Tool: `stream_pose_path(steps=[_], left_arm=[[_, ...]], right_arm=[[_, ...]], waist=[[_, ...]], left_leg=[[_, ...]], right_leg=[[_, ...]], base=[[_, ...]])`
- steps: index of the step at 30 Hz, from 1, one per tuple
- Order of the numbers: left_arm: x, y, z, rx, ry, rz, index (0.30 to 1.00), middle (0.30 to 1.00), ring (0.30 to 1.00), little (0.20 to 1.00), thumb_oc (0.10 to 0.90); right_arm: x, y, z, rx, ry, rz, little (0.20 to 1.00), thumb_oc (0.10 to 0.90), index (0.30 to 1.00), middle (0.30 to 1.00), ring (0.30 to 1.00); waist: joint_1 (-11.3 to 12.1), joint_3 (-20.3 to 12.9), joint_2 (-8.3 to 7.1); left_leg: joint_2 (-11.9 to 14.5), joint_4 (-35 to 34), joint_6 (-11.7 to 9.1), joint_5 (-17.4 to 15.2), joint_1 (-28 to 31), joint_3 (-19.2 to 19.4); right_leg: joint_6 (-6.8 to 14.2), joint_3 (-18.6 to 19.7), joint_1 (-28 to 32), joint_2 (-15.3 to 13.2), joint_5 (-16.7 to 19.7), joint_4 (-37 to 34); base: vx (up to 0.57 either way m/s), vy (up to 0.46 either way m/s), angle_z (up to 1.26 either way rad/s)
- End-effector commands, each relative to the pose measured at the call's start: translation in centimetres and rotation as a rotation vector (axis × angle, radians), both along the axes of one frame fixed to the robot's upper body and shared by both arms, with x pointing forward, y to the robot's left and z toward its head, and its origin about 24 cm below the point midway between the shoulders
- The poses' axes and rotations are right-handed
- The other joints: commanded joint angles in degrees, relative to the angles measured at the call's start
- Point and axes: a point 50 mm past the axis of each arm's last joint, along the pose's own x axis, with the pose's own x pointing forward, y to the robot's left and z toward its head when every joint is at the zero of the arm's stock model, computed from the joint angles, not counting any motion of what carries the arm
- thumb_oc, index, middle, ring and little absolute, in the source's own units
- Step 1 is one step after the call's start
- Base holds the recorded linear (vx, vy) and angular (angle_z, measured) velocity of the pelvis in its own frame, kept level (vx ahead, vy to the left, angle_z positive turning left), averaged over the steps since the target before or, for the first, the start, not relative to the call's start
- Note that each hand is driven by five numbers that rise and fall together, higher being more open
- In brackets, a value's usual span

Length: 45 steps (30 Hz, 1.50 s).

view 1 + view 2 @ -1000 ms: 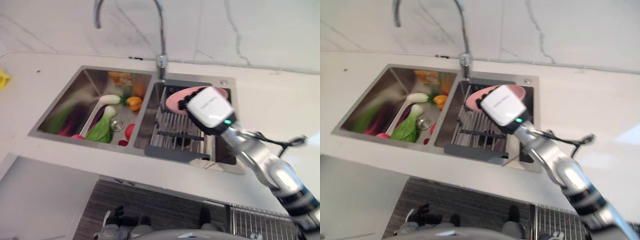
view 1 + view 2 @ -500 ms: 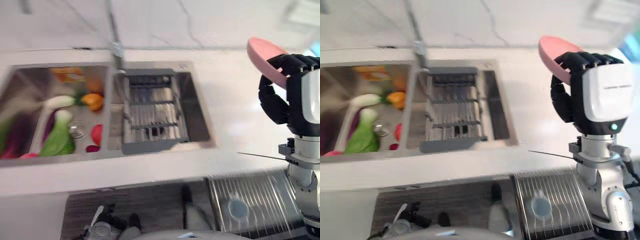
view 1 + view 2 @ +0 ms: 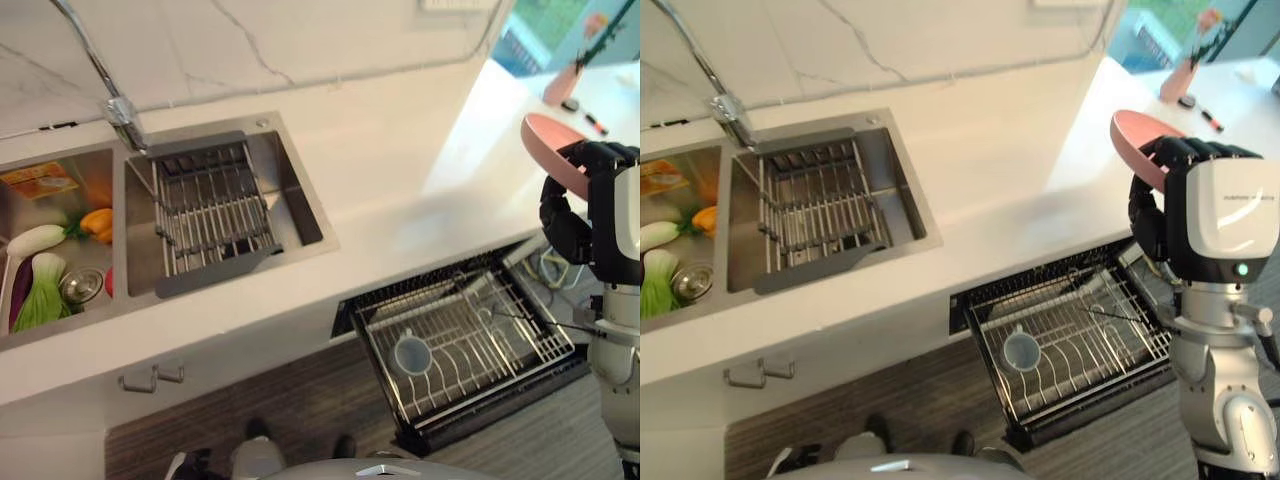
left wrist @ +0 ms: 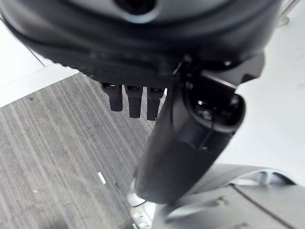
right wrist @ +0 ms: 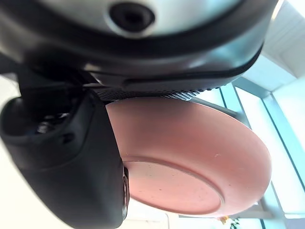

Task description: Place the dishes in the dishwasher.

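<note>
right hand (image 3: 1162, 205) fingers (image 3: 1185, 152) curled tight round the pink plate (image 5: 190, 157); left hand (image 4: 190, 138) fingers straight, empty.

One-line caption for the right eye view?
Right hand holds a pink plate above the counter edge.

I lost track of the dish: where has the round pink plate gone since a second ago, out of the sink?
Yes. The pink plate left the sink rack; the right hand holds it above the counter edge.

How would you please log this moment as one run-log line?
phase: carrying | right robot hand: holds pink plate above counter edge | dishwasher rack: pulled out, one cup inside | left robot hand: idle
</note>
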Motion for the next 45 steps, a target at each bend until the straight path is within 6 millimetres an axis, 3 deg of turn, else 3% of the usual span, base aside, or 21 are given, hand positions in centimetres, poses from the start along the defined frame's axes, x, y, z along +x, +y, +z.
stream_pose_path(steps=[1, 6, 8, 15, 19, 22, 27, 32, 36, 39, 45], left_arm=[[2.8, -1.7, 0.0, -0.02, -0.08, -0.007, 0.9, 0.9, 0.9, 0.9, 0.8], [3.1, -2.1, 0.0, -0.035, -0.097, 0.015, 0.9, 0.9, 0.9, 0.9, 0.8], [3.3, -2.4, 0.0, -0.036, -0.104, 0.0, 0.9, 0.9, 0.9, 0.9, 0.8], [2.7, -2.5, -0.2, -0.026, -0.084, -0.006, 0.9, 0.9, 0.9, 0.9, 0.8], [2.1, -2.3, -0.3, -0.018, -0.067, 0.025, 0.9, 0.9, 0.9, 0.9, 0.8], [1.7, -2.3, -0.3, -0.003, -0.059, 0.048, 0.9, 0.9, 0.9, 0.9, 0.8], [1.1, -2.6, -0.4, 0.007, -0.046, 0.063, 0.9, 0.9, 0.9, 0.9, 0.8], [0.7, -2.8, -0.5, 0.001, -0.03, 0.049, 0.9, 0.9, 0.9, 0.9, 0.8], [0.7, -2.9, -0.6, -0.002, -0.031, 0.051, 0.9, 0.9, 0.9, 0.9, 0.8], [1.0, -3.2, -0.6, -0.006, -0.04, 0.06, 0.9, 0.9, 0.9, 0.9, 0.8], [1.1, -3.3, -0.6, -0.007, -0.045, 0.05, 0.9, 0.9, 0.9, 0.9, 0.8]], right_arm=[[0.1, 1.7, 3.5, -0.022, -0.113, 0.156, 0.3, 0.4, 0.3, 0.3, 0.3], [1.0, 2.4, 0.7, -0.024, 0.073, 0.208, 0.3, 0.4, 0.3, 0.3, 0.3], [1.1, 3.0, -1.5, 0.002, 0.192, 0.244, 0.3, 0.4, 0.3, 0.3, 0.3], [0.9, 4.0, -5.4, 0.082, 0.376, 0.295, 0.3, 0.4, 0.3, 0.3, 0.3], [0.1, 3.6, -7.3, 0.123, 0.442, 0.254, 0.3, 0.4, 0.3, 0.3, 0.3], [-0.8, 2.6, -7.2, 0.121, 0.372, 0.166, 0.3, 0.4, 0.3, 0.3, 0.3], [-2.1, -0.2, -5.1, 0.083, 0.162, -0.029, 0.3, 0.4, 0.3, 0.3, 0.3], [-3.3, -1.6, -4.0, 0.124, 0.067, -0.134, 0.3, 0.4, 0.3, 0.3, 0.3], [-3.8, -1.4, -3.9, 0.139, 0.05, -0.143, 0.3, 0.4, 0.3, 0.3, 0.3], [-4.0, -0.2, -5.9, 0.212, 0.147, -0.083, 0.3, 0.4, 0.3, 0.3, 0.3], [-3.5, 1.2, -7.7, 0.211, 0.287, 0.022, 0.3, 0.4, 0.3, 0.3, 0.3]], waist=[[-1.5, 1.7, 3.33], [-1.3, 2.6, 4.45], [-0.9, 2.7, 4.9], [-0.5, 3.0, 4.9], [-0.7, 3.0, 4.71], [-1.1, 3.0, 4.55], [-2.5, 2.5, 4.02], [-3.6, 1.9, 4.02], [-4.2, 1.7, 3.91], [-5.4, 1.8, 3.86], [-5.3, 1.8, 3.89]], left_leg=[[0.6, -6.8, -1.2, 11.2, 1.1, 0.7], [1.6, -6.9, -2.0, 12.8, 1.0, -1.1], [1.8, -7.1, -2.2, 13.4, 0.8, -2.6], [1.9, -7.1, -2.3, 14.3, 0.8, -5.4], [1.9, -7.1, -2.4, 14.3, 1.0, -6.1], [1.7, -7.0, -2.3, 14.2, 1.2, -6.3], [1.3, -6.9, -2.2, 13.4, 1.9, -6.2], [1.7, -7.1, -1.9, 13.3, 2.6, -5.2], [1.8, -7.1, -1.9, 13.1, 3.1, -4.4], [2.0, -7.1, -1.9, 12.8, 3.7, -3.5], [2.2, -7.0, -2.0, 12.8, 4.0, -3.1]], right_leg=[[12.0, 1.3, 13.1, -4.7, -3.6, -3.7], [10.8, 0.2, 14.1, -3.3, -3.8, -3.7], [9.9, -0.2, 14.6, -2.6, -4.0, -3.7], [8.6, -1.5, 15.7, -1.4, -4.5, -3.7], [8.5, -2.0, 16.2, -1.4, -4.8, -3.7], [8.6, -1.9, 16.4, -1.5, -5.0, -3.7], [8.9, -1.2, 16.5, -2.1, -5.1, -3.7], [9.0, 0.4, 15.8, -2.3, -4.4, -3.7], [9.0, 1.3, 15.5, -2.5, -4.2, -3.7], [9.1, 2.8, 15.0, -2.5, -3.8, -3.7], [9.1, 3.2, 14.9, -2.6, -3.8, -3.7]], base=[[-0.14, -0.119, -0.21], [-0.06, -0.09, -0.22], [-0.02, -0.086, 0.18], [0.01, -0.038, 0.29], [0.02, -0.009, 0.15], [0.04, 0.003, 0.09], [0.03, 0.003, 0.01], [0.04, 0.005, -0.09], [0.02, 0.0, -0.27], [0.02, 0.001, -0.28], [0.01, -0.005, -0.21]])
